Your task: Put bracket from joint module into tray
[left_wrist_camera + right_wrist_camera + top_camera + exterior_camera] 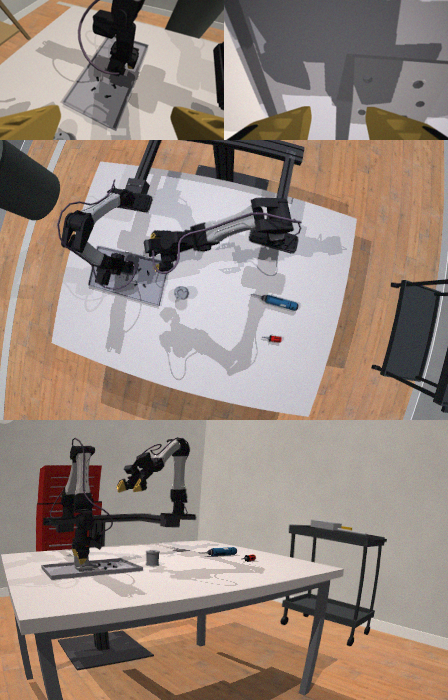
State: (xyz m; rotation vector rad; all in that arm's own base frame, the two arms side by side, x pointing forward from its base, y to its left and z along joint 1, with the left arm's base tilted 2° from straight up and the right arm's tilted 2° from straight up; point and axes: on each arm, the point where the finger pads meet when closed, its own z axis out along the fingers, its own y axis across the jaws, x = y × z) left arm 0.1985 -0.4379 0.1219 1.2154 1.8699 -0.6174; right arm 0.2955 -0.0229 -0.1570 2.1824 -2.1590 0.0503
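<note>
The grey bracket rests in the tray, its upright flange standing between the right fingers with a gap on each side. My right gripper is partly open, low over the tray. It hides the bracket in the top view and the left wrist view. The grey joint module stands upright on the table outside the tray, with nothing on top. My left gripper is wide open and empty, high above the table.
Several small black screws lie in the tray. A blue electric screwdriver and a small red screwdriver lie on the table, well away from the tray. The left forearm reaches across behind the joint module.
</note>
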